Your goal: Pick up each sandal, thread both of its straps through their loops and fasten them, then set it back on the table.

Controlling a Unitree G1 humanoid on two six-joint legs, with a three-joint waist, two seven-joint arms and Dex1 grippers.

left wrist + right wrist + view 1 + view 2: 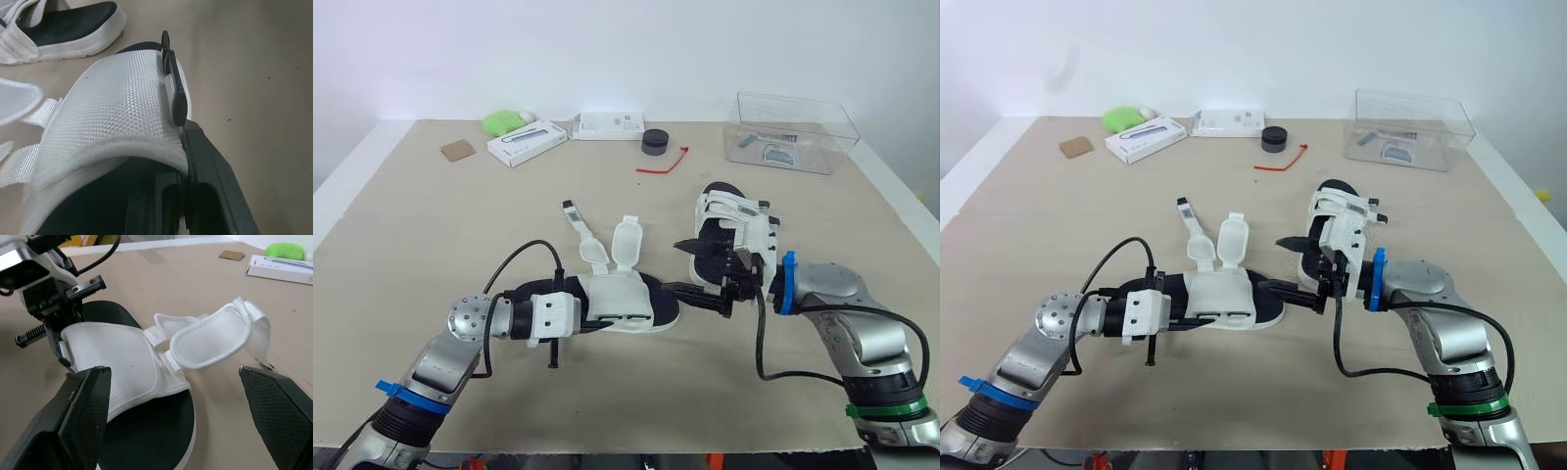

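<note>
Two white sandals with black insoles lie on a tan desk (460,225). The near sandal (622,292) has a woven mesh upper and two rounded, padded straps (626,240) splayed open, unfastened. The left tool (607,318) is clamped on its upper at one end. The right tool (672,266), black fingers spread apart, sits just off the opposite end. The second sandal (729,211) lies behind the right tool.

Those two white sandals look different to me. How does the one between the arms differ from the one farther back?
The near sandal has both straps undone, flaps splayed out on the table; the far sandal has its straps lying across its footbed. The near sandal lies crosswise, gripped at its upper by the left tool; the far sandal points away, with no tool gripping it. Both have white uppers and black footbeds.
</note>
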